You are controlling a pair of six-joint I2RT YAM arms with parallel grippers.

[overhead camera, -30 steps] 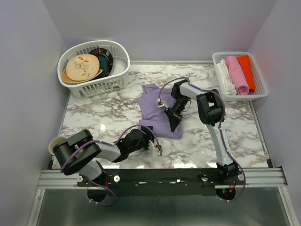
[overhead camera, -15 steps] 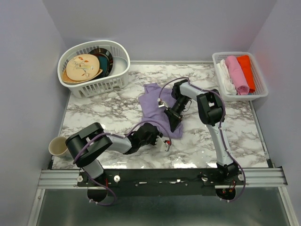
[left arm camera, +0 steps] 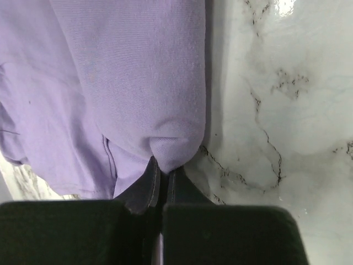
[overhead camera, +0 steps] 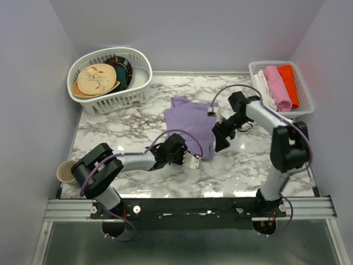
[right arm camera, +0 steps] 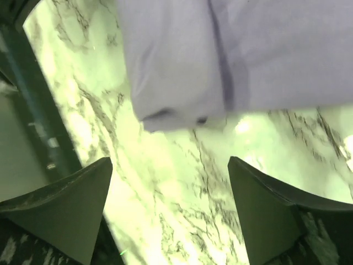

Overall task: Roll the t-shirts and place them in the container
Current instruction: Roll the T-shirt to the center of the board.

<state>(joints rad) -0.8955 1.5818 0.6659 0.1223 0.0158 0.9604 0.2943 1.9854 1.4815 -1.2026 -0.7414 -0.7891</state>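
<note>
Lavender t-shirt (overhead camera: 187, 122), thin, soft and crumpled, lies folded at mid-bench. Its near hem is pinched in the closed left end effector (overhead camera: 194, 162). The right end effector (overhead camera: 222, 138) gapes wide just beside its right edge. The bench (overhead camera: 248, 160) is grey-veined white marble, and plain pale walls (overhead camera: 193, 33) enclose three sides.

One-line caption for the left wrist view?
Left tool pinching a fold of the lavender t-shirt on the marble table.
</note>
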